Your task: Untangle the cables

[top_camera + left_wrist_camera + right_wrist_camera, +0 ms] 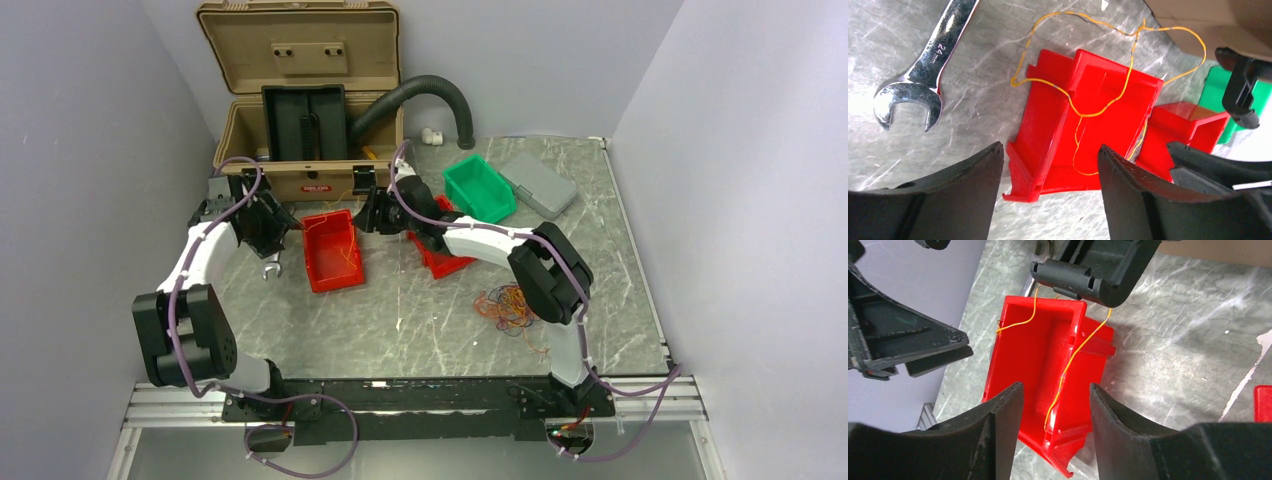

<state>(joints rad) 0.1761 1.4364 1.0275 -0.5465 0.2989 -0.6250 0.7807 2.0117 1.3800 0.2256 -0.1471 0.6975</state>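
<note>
A tangle of thin orange, yellow and red cables (pixel 510 305) lies on the table beside the right arm's elbow. One loose yellow cable (pixel 1098 112) is draped across the open red bin (pixel 1083 120), and part of it trails onto the table towards the toolbox. The right wrist view shows the same cable (pixel 1073 352) running down inside the bin (pixel 1038 365). My left gripper (pixel 1050 147) hangs open by the bin's far left corner, with nothing between its fingers. My right gripper (pixel 1056 385) is open above the bin, and the cable lies loose below it.
A steel wrench (pixel 923 65) lies left of the bin. A second red bin (pixel 440 262) sits under the right arm, with a green bin (pixel 480 187) and a grey box (pixel 537 183) behind it. The tan toolbox (pixel 300 110) and black hose (pixel 420 95) stand at the back.
</note>
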